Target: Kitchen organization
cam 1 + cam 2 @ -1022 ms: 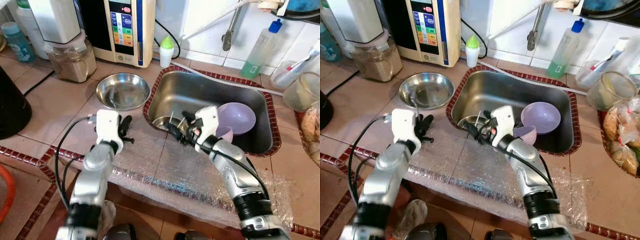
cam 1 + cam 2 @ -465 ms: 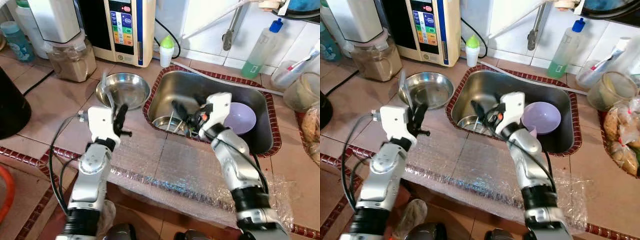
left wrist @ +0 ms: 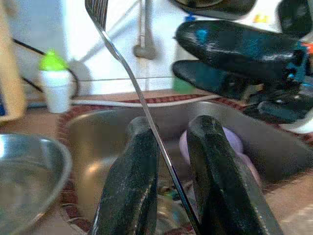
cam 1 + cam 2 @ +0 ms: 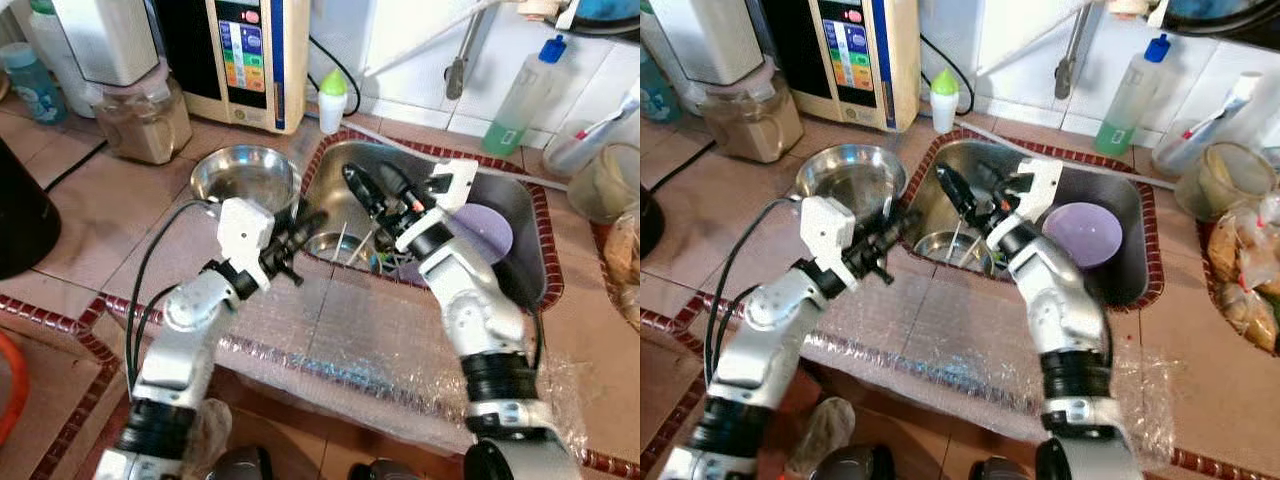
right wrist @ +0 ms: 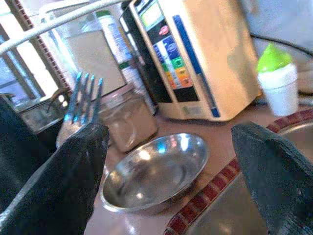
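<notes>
My left gripper (image 4: 303, 230) is shut on a metal fork (image 3: 142, 98), whose shaft runs between the fingers with the tines up. It reaches over the near left rim of the steel sink (image 4: 335, 195). My right gripper (image 4: 364, 175) hangs open and empty above the sink's left half, just beyond the left gripper. In the right wrist view the fork's tines (image 5: 83, 98) stand beside one finger. A small steel bowl (image 4: 335, 245) holding several utensils lies in the sink below both grippers. A purple bowl (image 4: 480, 225) sits in the sink's right half.
A wide steel bowl (image 4: 245, 175) sits on the counter left of the sink. Bubble wrap (image 4: 370, 330) covers the front counter. Behind stand a water ionizer (image 4: 250, 60), a jar (image 4: 145, 120), a green-capped bottle (image 4: 333, 103) and a soap bottle (image 4: 520, 95).
The left gripper has swung right with the fork, from beside the steel bowl to the sink's edge. The right gripper has risen out of the sink and stands open higher up.
</notes>
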Controlling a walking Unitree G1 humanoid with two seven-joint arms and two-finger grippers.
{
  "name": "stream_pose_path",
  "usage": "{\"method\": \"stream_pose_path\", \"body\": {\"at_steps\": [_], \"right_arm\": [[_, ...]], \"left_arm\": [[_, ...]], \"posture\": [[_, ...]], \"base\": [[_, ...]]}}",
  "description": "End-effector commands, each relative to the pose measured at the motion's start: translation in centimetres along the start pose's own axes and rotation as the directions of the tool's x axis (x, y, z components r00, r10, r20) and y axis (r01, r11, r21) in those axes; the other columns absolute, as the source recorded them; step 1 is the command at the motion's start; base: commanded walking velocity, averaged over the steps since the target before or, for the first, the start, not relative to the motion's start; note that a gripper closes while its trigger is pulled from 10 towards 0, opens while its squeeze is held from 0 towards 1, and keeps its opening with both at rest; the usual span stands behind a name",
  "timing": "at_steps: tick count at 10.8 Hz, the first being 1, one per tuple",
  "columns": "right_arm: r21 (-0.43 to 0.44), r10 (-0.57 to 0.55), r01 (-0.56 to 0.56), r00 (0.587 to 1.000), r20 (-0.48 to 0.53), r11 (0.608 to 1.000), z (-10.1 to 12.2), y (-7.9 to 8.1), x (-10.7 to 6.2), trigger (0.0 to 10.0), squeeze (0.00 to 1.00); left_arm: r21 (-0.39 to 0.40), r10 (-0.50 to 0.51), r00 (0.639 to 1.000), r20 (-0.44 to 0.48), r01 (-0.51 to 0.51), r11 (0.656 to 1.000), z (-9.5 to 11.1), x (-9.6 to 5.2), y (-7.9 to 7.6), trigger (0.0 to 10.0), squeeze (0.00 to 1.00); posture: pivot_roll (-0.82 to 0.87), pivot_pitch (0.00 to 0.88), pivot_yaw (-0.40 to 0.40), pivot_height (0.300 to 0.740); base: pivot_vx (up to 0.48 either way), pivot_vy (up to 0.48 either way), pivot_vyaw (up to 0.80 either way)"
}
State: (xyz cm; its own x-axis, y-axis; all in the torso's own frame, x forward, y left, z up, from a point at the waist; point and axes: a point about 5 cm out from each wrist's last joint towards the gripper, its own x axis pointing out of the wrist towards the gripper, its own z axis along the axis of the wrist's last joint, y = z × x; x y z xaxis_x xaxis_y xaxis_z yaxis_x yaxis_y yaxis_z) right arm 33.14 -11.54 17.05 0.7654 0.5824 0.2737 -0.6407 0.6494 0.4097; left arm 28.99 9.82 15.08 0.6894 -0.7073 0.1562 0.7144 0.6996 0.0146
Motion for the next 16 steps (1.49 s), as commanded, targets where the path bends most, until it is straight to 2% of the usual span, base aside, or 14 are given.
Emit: {"method": "stream_pose_path", "body": {"at_steps": [1, 2, 4, 6, 8, 9, 10, 12, 14, 16], "right_arm": [[0.007, 0.060, -0.060, 0.998, 0.010, 0.998, 1.0, 0.3, -0.1, 10.0, 0.00], [0.030, 0.114, -0.114, 0.993, -0.013, 0.993, 1.4, 0.3, -0.6, 10.0, 0.00], [0.091, 0.185, -0.181, 0.982, -0.043, 0.979, 1.8, 0.4, -1.2, 10.0, 0.00], [0.104, 0.255, -0.245, 0.962, -0.099, 0.964, 1.2, 0.9, -1.4, 10.0, 0.00], [0.125, 0.310, -0.292, 0.938, -0.157, 0.948, 1.0, 1.0, -1.2, 10.0, 0.00], [0.124, 0.318, -0.300, 0.931, -0.177, 0.946, 0.9, 0.9, -1.1, 6.7, 0.00], [0.144, 0.338, -0.314, 0.921, -0.192, 0.938, 0.9, 0.9, -1.1, 0.0, 0.00], [0.189, 0.371, -0.338, 0.910, -0.182, 0.922, 1.1, 1.1, -1.4, 0.0, 0.00], [0.268, 0.440, -0.389, 0.883, -0.165, 0.881, 1.5, 1.3, -2.5, 0.0, 0.00], [0.297, 0.457, -0.399, 0.876, -0.157, 0.867, 1.7, 1.1, -3.1, 0.0, 0.00]], "left_arm": [[-0.032, -0.049, 0.999, 0.010, 0.049, 0.998, 0.6, 0.6, 0.0, 0.0, 0.00], [-0.084, -0.081, 0.997, 0.020, 0.082, 0.993, 1.0, 0.9, 0.1, 0.0, 0.00], [-0.176, -0.172, 0.984, 0.044, 0.178, 0.968, 1.4, 1.1, -0.7, 0.0, 0.00], [-0.267, -0.288, 0.956, 0.049, 0.290, 0.919, 1.3, 0.8, -2.5, 0.0, 0.00], [-0.307, -0.392, 0.919, 0.039, 0.385, 0.871, 1.1, 0.5, -4.0, 0.0, 0.00], [-0.314, -0.432, 0.901, 0.035, 0.420, 0.851, 1.1, 0.3, -4.5, 0.0, 0.00], [-0.319, -0.465, 0.885, 0.023, 0.447, 0.836, 0.9, 0.3, -5.0, 0.0, 0.00], [-0.322, -0.476, 0.879, 0.014, 0.455, 0.830, 0.8, 0.2, -5.2, 0.0, 0.00], [-0.337, -0.485, 0.875, 0.011, 0.460, 0.822, 0.7, 0.3, -5.4, 0.0, 0.00], [-0.338, -0.482, 0.876, 0.014, 0.458, 0.822, 0.6, 0.4, -5.4, 0.0, 0.00]], "posture": [[-0.08, 0.031, 0.009, 0.740], [-0.09, 0.030, 0.012, 0.740], [-0.09, 0.028, 0.014, 0.740], [-0.09, 0.028, 0.015, 0.740], [-0.09, 0.031, 0.013, 0.740], [-0.09, 0.031, 0.011, 0.740], [-0.09, 0.028, 0.010, 0.740], [-0.10, 0.024, 0.010, 0.740], [-0.11, 0.019, 0.005, 0.740], [-0.12, 0.016, 0.004, 0.740]], "base": [[0.000, 0.000, 0.00], [0.000, 0.000, 0.00], [0.000, 0.000, 0.00], [0.000, 0.000, 0.00], [0.000, 0.000, 0.00], [0.000, 0.000, 0.00], [0.000, 0.000, 0.00], [0.000, 0.000, 0.00], [0.000, 0.000, 0.00], [0.000, 0.000, 0.00]]}}
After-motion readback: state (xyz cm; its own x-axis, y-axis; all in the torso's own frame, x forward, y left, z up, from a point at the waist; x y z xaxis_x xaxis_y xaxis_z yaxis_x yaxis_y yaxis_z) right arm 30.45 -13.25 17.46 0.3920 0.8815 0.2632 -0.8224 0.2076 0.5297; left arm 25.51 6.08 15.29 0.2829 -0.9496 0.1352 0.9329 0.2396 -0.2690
